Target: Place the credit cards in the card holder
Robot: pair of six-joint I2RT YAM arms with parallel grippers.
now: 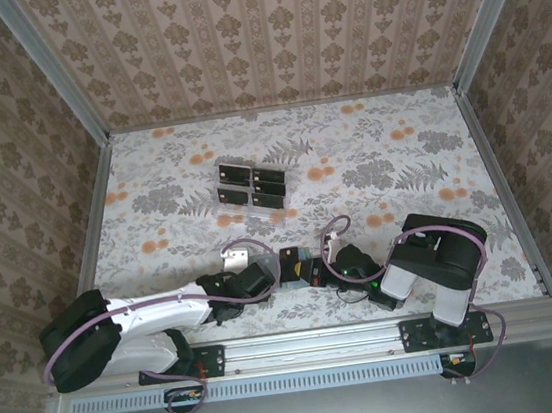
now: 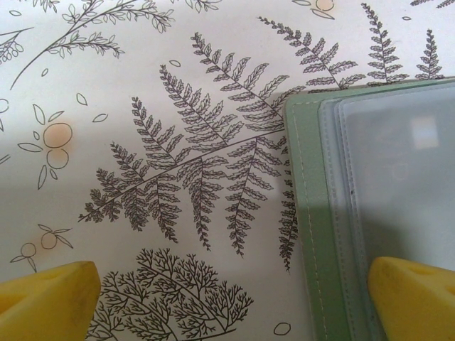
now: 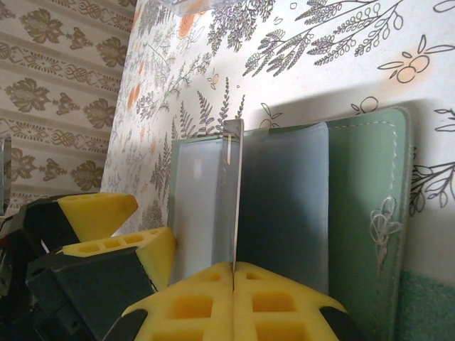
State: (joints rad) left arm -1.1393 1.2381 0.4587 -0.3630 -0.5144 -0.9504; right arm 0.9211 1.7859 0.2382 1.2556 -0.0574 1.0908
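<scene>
Near edge of the table [image 1: 410,150], mid-width: both my grippers meet over the card holder [image 3: 370,213], which lies open and flat, clear sleeves up. Right gripper [image 3: 233,268] is clenched on what I judge is a credit card [image 3: 233,185]. It is thin, seen edge-on, and lies nearly flat straight ahead of the fingertips, over the line between the pale sleeve and the darker one. Its plane runs along the holder's long axis, away from me, so the next move looks like tilt-and-slide into a sleeve, not a re-aim. Touching the sleeve or just above it: can't tell.

Left gripper [image 2: 227,302] is spread wide and grasps nothing. One finger [image 2: 412,298] is over the clear sleeve, the other over bare table. Pressing or hovering: can't tell.

Left wrist view gives the holder's stitched corner. Right wrist view gives the card-to-sleeve lineup, which the overhead view is too coarse for.

Toward the far edge, more credit cards [image 1: 251,184] stand in a clear rack [image 1: 272,210], well apart from both arms.
</scene>
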